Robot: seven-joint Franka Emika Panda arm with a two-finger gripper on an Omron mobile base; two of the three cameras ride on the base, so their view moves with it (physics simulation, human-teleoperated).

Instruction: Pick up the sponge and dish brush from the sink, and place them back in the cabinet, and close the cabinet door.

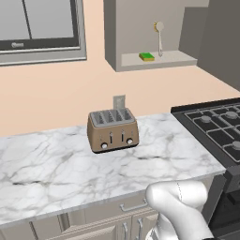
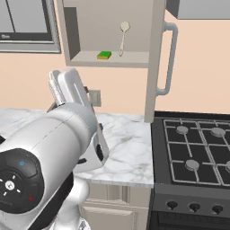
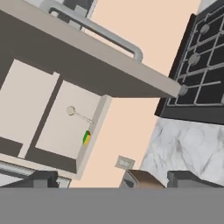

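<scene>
The grey-taupe cabinet (image 1: 140,28) hangs open on the wall. On its shelf lies the green and yellow sponge (image 1: 146,56), and just right of it the dish brush (image 1: 160,37) stands upright against the back. Both also appear in the right base view, the sponge (image 2: 104,55) and the brush (image 2: 123,38). The cabinet door (image 2: 155,58) stands swung out, edge-on, with its silver bar handle (image 2: 170,58). In the rolled hand view my gripper (image 3: 113,181) is open and holds nothing, well short of the cabinet. The sink is out of view.
A bronze toaster (image 1: 112,130) stands on the white marble counter (image 1: 47,164) below the cabinet, with a wall outlet (image 1: 119,101) behind it. A black gas stove (image 2: 197,152) adjoins the counter on the right. A window (image 1: 37,28) is at upper left.
</scene>
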